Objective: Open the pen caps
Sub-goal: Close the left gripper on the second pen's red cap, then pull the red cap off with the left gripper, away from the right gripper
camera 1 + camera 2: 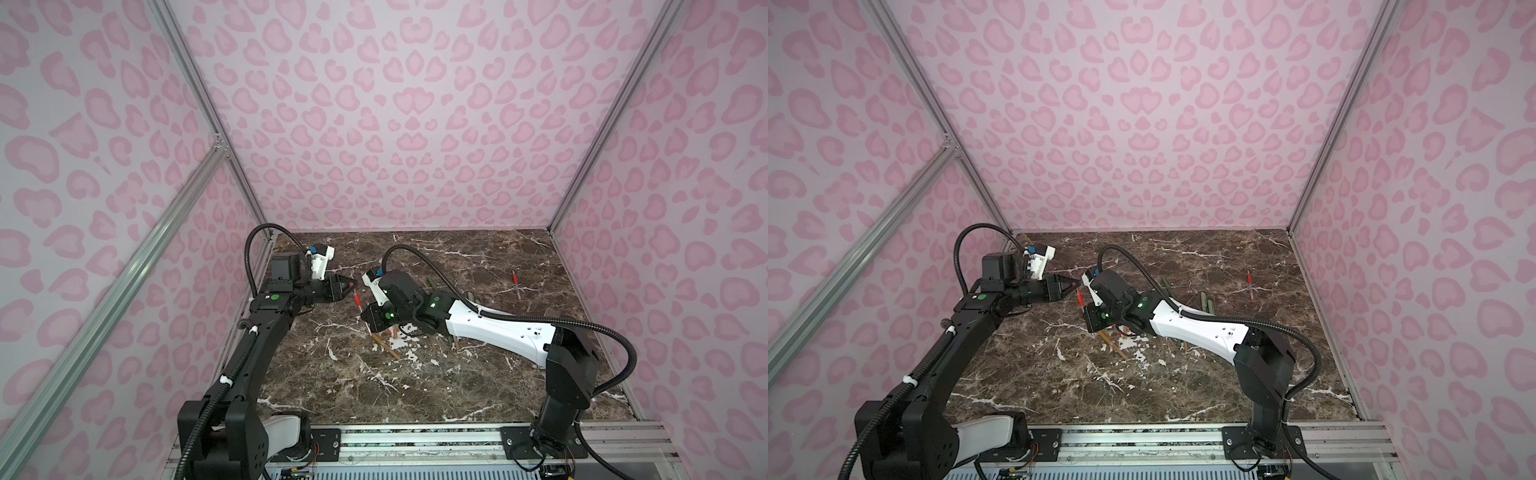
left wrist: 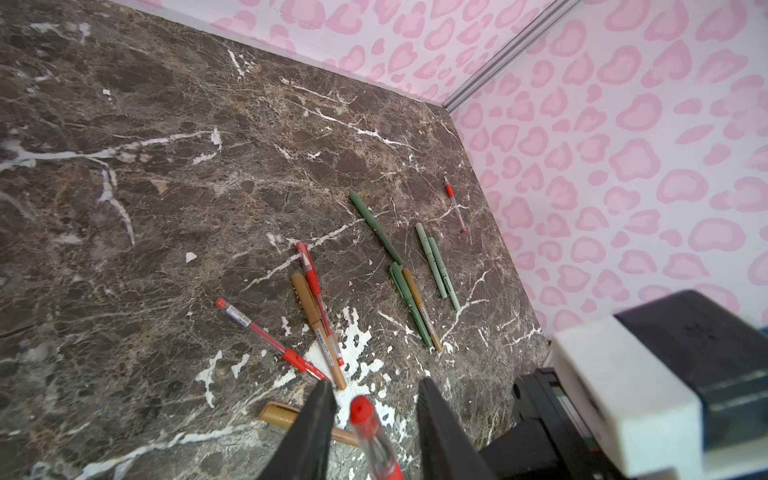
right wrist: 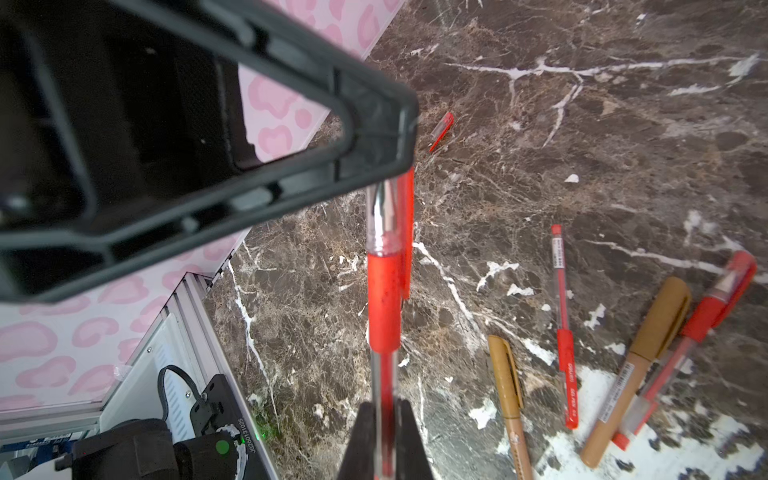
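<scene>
top view: right gripper point(image 1: 365, 314) clamped on red pen point(image 1: 356, 298), left of centre – left gripper point(image 1: 351, 286) at its far end | left wrist: jaws part-open, red cap point(image 2: 360, 409) between left fingers point(image 2: 320, 419), gap each side | right wrist: right fingers point(image 3: 362, 436) pinch the clear barrel – loose cap point(image 3: 441, 131) on table point(image 3: 582, 124) near a wall

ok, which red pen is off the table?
The red pen held by the right gripper, its cap inside the open left gripper; other red pens lie on the table.

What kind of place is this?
Likely a robot test cell: pink-patterned walls on aluminium framing, left arm and right arm bolted to a front rail, pens strewn on a marble-look tabletop.
</scene>
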Tool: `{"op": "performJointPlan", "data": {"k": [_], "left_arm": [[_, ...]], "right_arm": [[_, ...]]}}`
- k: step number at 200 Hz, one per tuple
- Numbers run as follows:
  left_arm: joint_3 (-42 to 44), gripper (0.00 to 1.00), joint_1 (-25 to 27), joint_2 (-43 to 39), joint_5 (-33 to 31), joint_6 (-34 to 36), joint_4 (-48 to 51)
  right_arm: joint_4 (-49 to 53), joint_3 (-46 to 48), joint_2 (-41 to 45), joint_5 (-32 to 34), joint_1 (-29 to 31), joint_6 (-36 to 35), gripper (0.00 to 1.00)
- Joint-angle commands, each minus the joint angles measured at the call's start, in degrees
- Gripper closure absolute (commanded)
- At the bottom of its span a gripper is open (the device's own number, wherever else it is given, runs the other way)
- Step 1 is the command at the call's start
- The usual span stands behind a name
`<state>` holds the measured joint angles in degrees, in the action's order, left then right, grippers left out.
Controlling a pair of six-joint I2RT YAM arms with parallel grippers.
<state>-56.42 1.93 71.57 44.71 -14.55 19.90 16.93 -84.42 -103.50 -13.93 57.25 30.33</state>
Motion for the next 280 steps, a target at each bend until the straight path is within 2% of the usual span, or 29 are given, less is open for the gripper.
{"op": "performJointPlan", "data": {"k": [1, 23, 56, 81, 113, 133, 151, 161, 188, 210, 232, 259, 280], "left_arm": [[0.20, 0.74, 0.17, -0.44, -0.13, -0.11, -0.59], [1.40, 0.78, 0.22, -0.39, -0.30, -0.05, -1.91], [1.41, 0.76, 0.57, -0.20, 0.03, -0.81, -1.82], [1.11, 0.96, 0.72, -0.03, -0.36, -0.67, -1.67], [0.95, 0.96, 0.75, -0.64, 0.26, -1.16, -2.08], [0.76, 0.97, 0.75, -0.91, -0.12, -1.05, -1.56], [0.67, 0.97, 0.77, -1.64, 0.12, -1.22, -1.35], [1.28, 0.97, 0.76, -1.96, 0.51, -1.90, -2.46], [0.72, 0.96, 0.70, -1.79, 0.68, -2.23, -1.76], [1.36, 0.97, 0.67, -2.48, 1.34, -3.54, -3.03], [1.24, 0.96, 0.60, -2.27, 1.28, -3.43, -3.06], [0.44, 0.97, 0.09, -2.96, 0.27, -3.94, -2.59], [0.47, 0.96, -0.81, -3.28, 0.70, -4.91, -3.53]], "right_arm": [[-0.16, -0.21, -0.13, 0.48, 0.07, -0.49, 1.00], [-0.89, -0.17, -0.10, 0.55, 0.20, -0.67, 1.00], [-0.94, -0.21, 0.31, 0.24, 0.55, -0.83, 1.00], [-0.13, -1.14, -0.28, 0.51, 0.53, -1.00, 1.00], [-1.65, -1.18, 0.30, 0.22, 0.58, -0.87, 1.00], [-0.89, -1.82, -0.51, 0.52, 0.42, -0.82, 0.90], [-0.30, -3.30, -1.30, -0.10, 0.40, -1.43, 0.75], [-0.74, -3.52, -1.72, -0.43, 0.30, -1.81, 0.70], [0.69, -6.04, -3.92, -0.82, -0.19, -2.29, 0.68], [-0.17, -5.77, -4.47, -1.19, -0.21, -2.62, 0.73], [0.56, -6.26, -5.60, -1.57, -0.45, -2.65, 0.88], [-1.52, -3.10, -4.29, -2.05, -0.24, -1.97, 1.00], [-2.33, -1.18, -4.00, -2.02, -0.28, -1.32, 1.00]]}}
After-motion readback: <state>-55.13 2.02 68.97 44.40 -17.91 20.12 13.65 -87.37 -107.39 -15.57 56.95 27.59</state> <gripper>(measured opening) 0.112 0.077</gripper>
